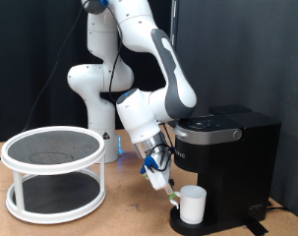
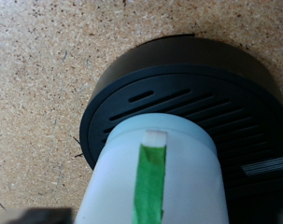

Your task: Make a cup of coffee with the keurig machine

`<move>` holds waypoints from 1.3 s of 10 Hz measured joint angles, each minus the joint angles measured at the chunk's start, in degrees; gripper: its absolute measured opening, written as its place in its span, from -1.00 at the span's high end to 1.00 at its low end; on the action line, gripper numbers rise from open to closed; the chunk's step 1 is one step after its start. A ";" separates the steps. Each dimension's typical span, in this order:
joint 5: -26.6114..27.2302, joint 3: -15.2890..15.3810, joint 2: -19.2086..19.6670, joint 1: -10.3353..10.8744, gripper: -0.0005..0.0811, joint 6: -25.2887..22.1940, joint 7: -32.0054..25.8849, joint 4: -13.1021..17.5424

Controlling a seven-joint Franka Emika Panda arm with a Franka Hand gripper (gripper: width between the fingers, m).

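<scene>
cup (image 1: pixel 194 204) on keurig machine (image 1: pixel 230 157) drip base, just beside gripper (image 1: pixel 172 197), grip state unclear

A black curtain (image 1: pixel 30 49) hangs across the back, dark and flat. Up front, a speckled particleboard desk (image 1: pixel 119 211) carries a white two-tier round shelf (image 1: pixel 55 172) at the exterior view's left.

Robotics lab: white robot arm (image 1: pixel 139 59) mounted on a particleboard counter (image 1: pixel 119 211), black curtain backdrop (image 1: pixel 30 49), exposed cabling.
</scene>
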 joint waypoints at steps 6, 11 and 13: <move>-12.64 -2.60 -5.18 -2.21 -0.79 -10.66 -1.61 -7.54; -9.54 -3.28 -10.28 -4.20 -0.81 -16.21 -7.88 -11.95; -8.22 -3.33 -13.60 -4.20 -0.81 -22.60 -8.40 -12.17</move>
